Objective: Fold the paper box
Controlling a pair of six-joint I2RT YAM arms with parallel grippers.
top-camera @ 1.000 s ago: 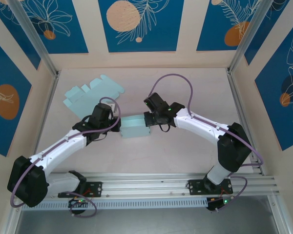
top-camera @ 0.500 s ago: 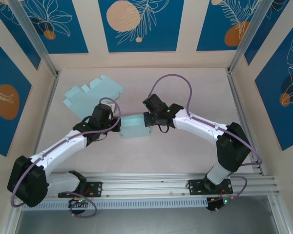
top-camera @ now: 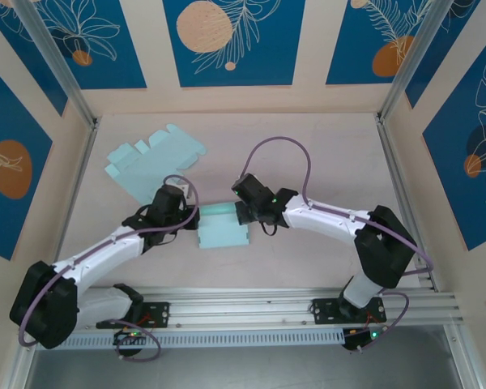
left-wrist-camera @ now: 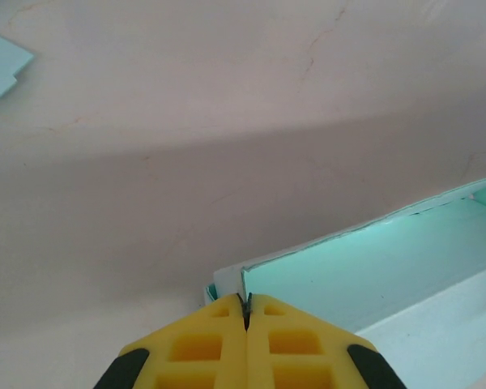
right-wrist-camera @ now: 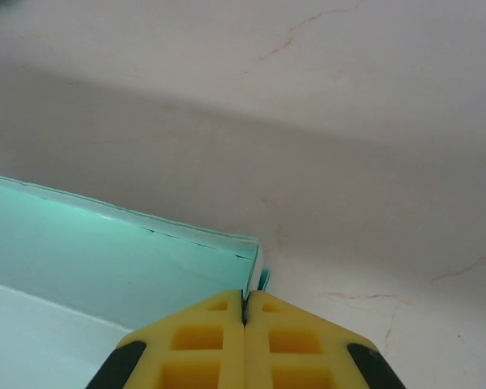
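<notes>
Your left claw (left-wrist-camera: pixel 245 301) and right claw (right-wrist-camera: pixel 245 297) each pinch an end wall of the paper box (top-camera: pixel 223 229) lying between them.

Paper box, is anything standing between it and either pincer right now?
Nothing visible does. The left pincer and the right pincer are each closed on an end wall of the paper box.

Mint paper box (top-camera: pixel 223 231), yellow left claw (left-wrist-camera: pixel 245 306).
</notes>
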